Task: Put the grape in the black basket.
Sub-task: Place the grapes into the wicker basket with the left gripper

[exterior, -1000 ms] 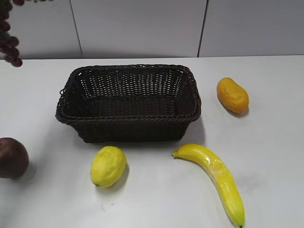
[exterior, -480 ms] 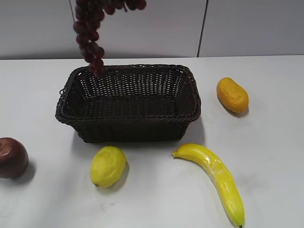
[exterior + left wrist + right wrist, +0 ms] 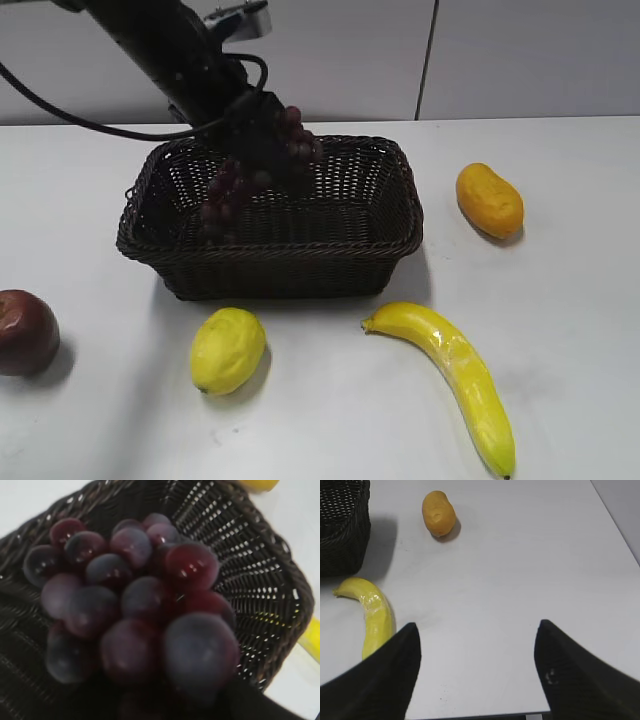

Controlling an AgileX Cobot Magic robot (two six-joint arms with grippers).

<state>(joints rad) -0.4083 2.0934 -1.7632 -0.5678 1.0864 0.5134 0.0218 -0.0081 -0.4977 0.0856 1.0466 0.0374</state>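
Note:
The grape (image 3: 245,175), a dark purple-red bunch, hangs slanting down inside the left half of the black basket (image 3: 400,240). Its lower end is low near the basket floor; I cannot tell if it touches. My left gripper (image 3: 262,130) comes in from the upper left and is shut on the top of the bunch, over the basket's inside. In the left wrist view the grape (image 3: 145,605) fills the frame over the basket (image 3: 270,580) and hides the fingers. My right gripper (image 3: 477,630) is open and empty above bare table, outside the exterior view.
A dark red apple (image 3: 25,332) lies at the left edge. A lemon (image 3: 228,349) and a banana (image 3: 455,372) lie in front of the basket. An orange-yellow mango (image 3: 489,200) lies to its right. White wall stands behind the table.
The grape bunch has moved right from the upper left corner, over the basket's back left, then down into the basket. The left arm has come into view.

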